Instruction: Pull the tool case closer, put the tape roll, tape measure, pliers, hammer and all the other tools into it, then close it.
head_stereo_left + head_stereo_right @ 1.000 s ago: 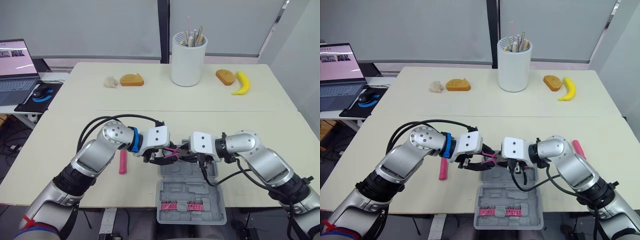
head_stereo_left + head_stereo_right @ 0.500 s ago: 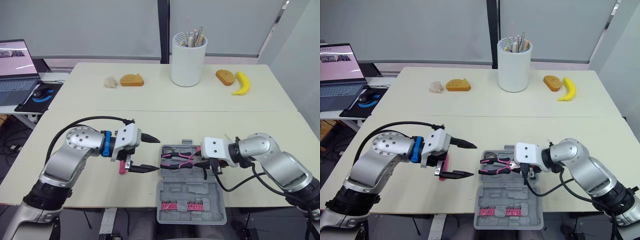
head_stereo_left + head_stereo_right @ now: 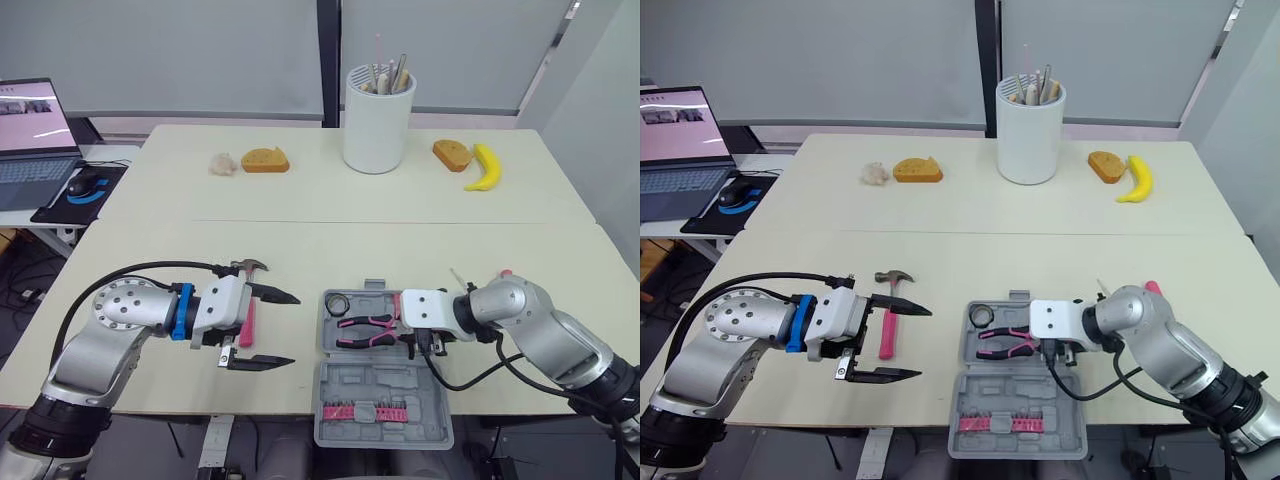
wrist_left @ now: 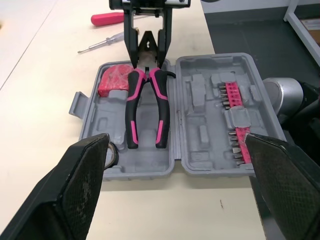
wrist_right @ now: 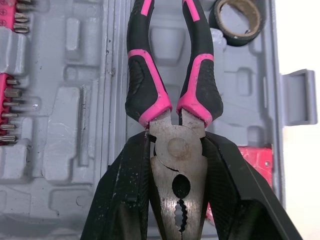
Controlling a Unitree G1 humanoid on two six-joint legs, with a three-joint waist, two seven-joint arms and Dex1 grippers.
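Observation:
The grey tool case (image 3: 376, 386) lies open at the table's front edge. Over its tray are the pink-and-black pliers (image 3: 365, 327), and in it lie a tape roll (image 3: 337, 302) and a red tape measure (image 4: 114, 80). My right gripper (image 5: 177, 200) is shut on the pliers' head, one finger (image 5: 125, 195) pressed on each side. My left gripper (image 3: 294, 329) stands wide open left of the case, holding nothing. The pink-handled hammer (image 3: 246, 318) lies on the table just behind it. A red screwdriver (image 3: 1152, 288) lies right of the case, behind my right arm.
A pink bit strip (image 3: 362, 412) sits in the case lid. At the back stand a white utensil cup (image 3: 378, 118), bread pieces (image 3: 263, 159), a banana (image 3: 484, 167). A laptop (image 3: 35, 130) is on a side desk to the left. A thin screwdriver (image 4: 100, 43) lies by the red one.
Both grippers were at the pliers over the case. My left gripper let go, opened and drew back left, uncovering the hammer. The right gripper lowered the pliers toward the tray.

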